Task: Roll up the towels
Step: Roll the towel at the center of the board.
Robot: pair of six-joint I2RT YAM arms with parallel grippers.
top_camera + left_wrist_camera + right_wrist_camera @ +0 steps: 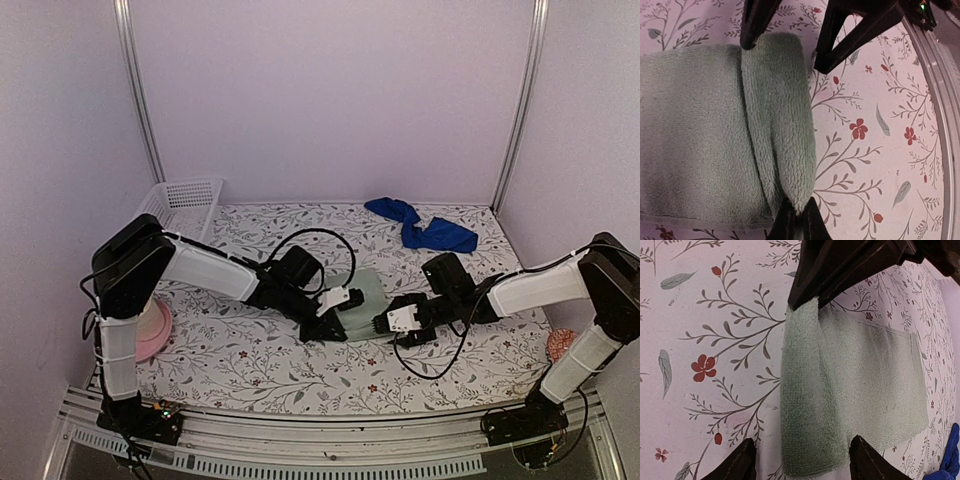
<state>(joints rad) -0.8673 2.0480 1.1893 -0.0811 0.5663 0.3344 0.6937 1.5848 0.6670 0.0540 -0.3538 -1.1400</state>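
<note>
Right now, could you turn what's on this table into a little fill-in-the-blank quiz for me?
1. The small towel between the two arms is pale ___.
2. The end effector pinched shut on that towel's rolled edge is the ___ one.
3. The right end effector straddles the roll, not shut but ___.
4. The blue towel lies crumpled at the back ___ corner of the table.

Missing words: green; left; open; right.

White links (212,270), black joints (130,262) — looping cables (322,232); dark-fingered left tool (322,336)
</note>
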